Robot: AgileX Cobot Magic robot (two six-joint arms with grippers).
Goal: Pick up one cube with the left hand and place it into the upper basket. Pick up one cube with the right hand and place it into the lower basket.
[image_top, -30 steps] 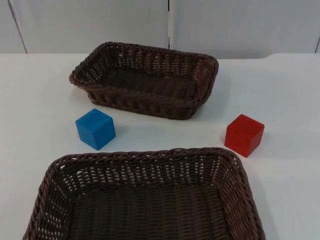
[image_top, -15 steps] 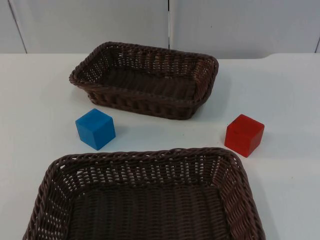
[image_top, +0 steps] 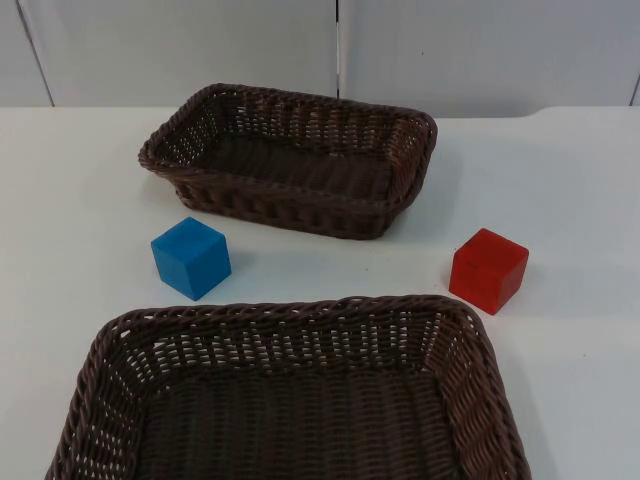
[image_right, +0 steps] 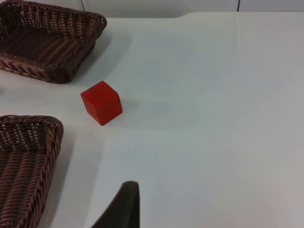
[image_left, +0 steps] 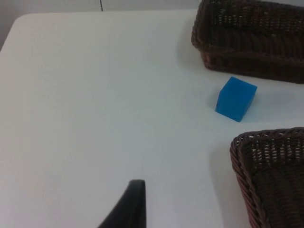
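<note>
A blue cube (image_top: 191, 257) rests on the white table between the two baskets, toward the left; it also shows in the left wrist view (image_left: 236, 99). A red cube (image_top: 488, 270) sits at the right, beside the near basket's far right corner, and appears in the right wrist view (image_right: 101, 102). The upper wicker basket (image_top: 385, 215) stands at the back with nothing in it. The lower wicker basket (image_top: 300, 310) lies at the front, also holding nothing. My left gripper (image_left: 130, 209) waits over bare table well short of the blue cube. My right gripper (image_right: 121, 209) waits likewise, short of the red cube.
The grey partition wall (image_top: 340, 50) closes the table behind the upper basket. Bare white table (image_top: 580, 180) stretches to the right of the red cube and to the left of the blue cube.
</note>
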